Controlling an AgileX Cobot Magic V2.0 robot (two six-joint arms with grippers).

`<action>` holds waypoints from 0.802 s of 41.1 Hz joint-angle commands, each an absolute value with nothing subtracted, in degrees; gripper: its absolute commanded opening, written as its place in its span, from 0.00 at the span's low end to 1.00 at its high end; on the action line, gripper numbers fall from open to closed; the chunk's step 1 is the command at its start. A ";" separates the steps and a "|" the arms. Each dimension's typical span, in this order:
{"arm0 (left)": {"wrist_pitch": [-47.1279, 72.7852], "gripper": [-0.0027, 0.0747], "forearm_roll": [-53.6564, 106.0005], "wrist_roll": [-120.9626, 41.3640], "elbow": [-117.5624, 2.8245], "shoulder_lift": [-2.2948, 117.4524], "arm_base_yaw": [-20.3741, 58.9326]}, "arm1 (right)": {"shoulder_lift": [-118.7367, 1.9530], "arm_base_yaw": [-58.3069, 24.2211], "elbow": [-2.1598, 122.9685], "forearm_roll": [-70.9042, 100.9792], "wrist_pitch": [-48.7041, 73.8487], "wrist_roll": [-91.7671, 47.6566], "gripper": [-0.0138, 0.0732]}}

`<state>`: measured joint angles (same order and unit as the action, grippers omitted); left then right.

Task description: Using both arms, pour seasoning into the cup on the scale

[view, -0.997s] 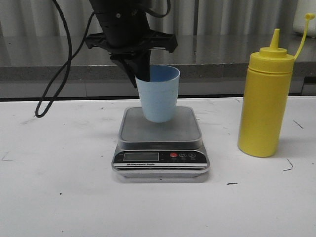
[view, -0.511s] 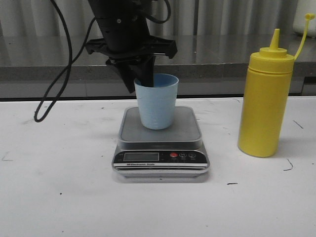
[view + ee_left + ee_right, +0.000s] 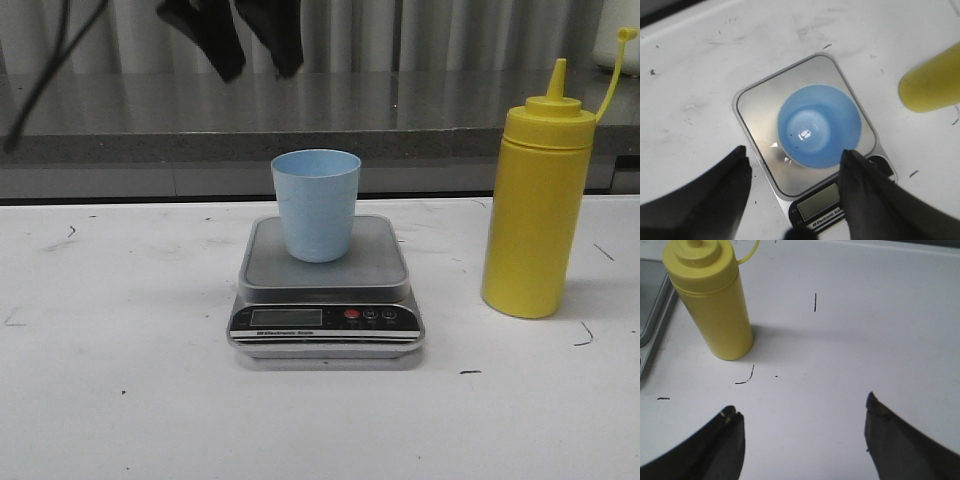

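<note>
Released since a second ago, the small pale-blue plastic cup stands upright on the flat silver scale, labelled "Electronic Scale". Left gripper is raised, jaws parted. Right gripper jaws spread, empty. Yellow squeeze bottle stands on the white desk.

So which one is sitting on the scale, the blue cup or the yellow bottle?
The blue cup sits upright on the scale. The yellow bottle stands beside it on the white table, on the robot's right.

Left gripper hangs high, jaws spread apart and holding nothing. Right gripper points down, its fingers wide apart, likewise holding nothing.
</note>
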<state>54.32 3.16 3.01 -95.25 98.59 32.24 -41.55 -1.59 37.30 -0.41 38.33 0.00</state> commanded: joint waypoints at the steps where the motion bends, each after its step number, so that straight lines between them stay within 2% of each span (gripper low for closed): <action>1: 47.88 0.54 1.93 3.53 -90.04 87.61 32.43 | -41.72 -1.46 38.84 -0.92 35.28 -0.72 0.77; 18: 44.18 0.54 0.60 3.53 -62.66 56.14 26.43 | -41.72 -1.46 38.84 -0.92 35.28 -0.72 0.77; 33: 44.06 0.54 0.60 3.53 -44.44 29.48 26.25 | -41.72 -1.46 38.84 -0.92 35.40 -0.72 0.77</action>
<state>48.41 0.39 3.01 -45.91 33.75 26.32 -41.55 -1.59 37.30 -0.41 38.44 0.00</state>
